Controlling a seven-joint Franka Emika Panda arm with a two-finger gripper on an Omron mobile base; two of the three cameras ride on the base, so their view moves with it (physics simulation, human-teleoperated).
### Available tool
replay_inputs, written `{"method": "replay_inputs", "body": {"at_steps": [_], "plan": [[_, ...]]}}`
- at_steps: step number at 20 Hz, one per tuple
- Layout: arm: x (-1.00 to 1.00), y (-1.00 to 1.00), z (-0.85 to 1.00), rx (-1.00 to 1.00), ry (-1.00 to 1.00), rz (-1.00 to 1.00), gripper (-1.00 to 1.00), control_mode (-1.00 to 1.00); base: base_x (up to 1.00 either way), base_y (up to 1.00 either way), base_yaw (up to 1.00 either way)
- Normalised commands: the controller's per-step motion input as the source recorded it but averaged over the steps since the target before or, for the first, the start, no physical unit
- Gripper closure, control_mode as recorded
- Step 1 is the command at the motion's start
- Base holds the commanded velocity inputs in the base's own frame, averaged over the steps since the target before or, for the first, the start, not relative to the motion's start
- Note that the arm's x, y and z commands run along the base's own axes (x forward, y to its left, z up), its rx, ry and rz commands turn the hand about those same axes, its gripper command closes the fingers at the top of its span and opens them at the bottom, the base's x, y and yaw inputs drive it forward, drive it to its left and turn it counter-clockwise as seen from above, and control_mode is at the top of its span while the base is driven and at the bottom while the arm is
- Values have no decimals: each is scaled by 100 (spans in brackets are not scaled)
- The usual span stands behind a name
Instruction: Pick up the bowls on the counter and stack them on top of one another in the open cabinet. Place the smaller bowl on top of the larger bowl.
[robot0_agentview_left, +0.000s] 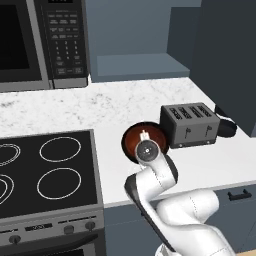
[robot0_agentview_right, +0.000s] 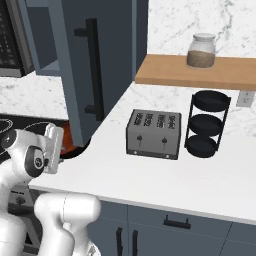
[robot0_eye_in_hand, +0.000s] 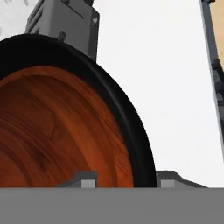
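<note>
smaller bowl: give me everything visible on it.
The smaller bowl is round and shallow, with a glossy reddish-brown, wood-grained inside and a thick dark rim. It sits upright on the counter, beside the toaster, partly hidden by the wrist. In the hand view, the gripper straddles its rim, one fingertip inside, one outside.

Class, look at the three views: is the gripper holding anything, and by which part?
The gripper is closed on the smaller bowl, one fingertip either side of its dark rim. Whether it is lifted cannot be told.

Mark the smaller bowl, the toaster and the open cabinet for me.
smaller bowl (robot0_eye_in_hand: 57, 131): hand view, reddish-brown inner wall.
toaster (robot0_agentview_left: 192, 131): left base view, front face.
open cabinet (robot0_agentview_left: 137, 64): left base view, bare shelf floor.
</note>
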Motion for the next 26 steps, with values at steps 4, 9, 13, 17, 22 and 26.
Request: {"method": "replay_inputs", "body": {"at_steps": [4, 9, 13, 17, 22, 26], "plan": [[-24, 0, 97, 15, -3, -22, 100, -100, 0, 0, 0], [-24, 0, 90, 19, 0, -13, 100, -100, 0, 0, 0], [-3, 1, 92, 9, -1, -12, 100, -100, 0, 0, 0], [0, 0, 91, 4, -10, -5, 100, -100, 0, 0, 0], [5, 0, 74, 3, -10, -1, 100, -100, 0, 0, 0], [36, 0, 69, 0, 0, 0, 100, -100, 0, 0, 0]]}}
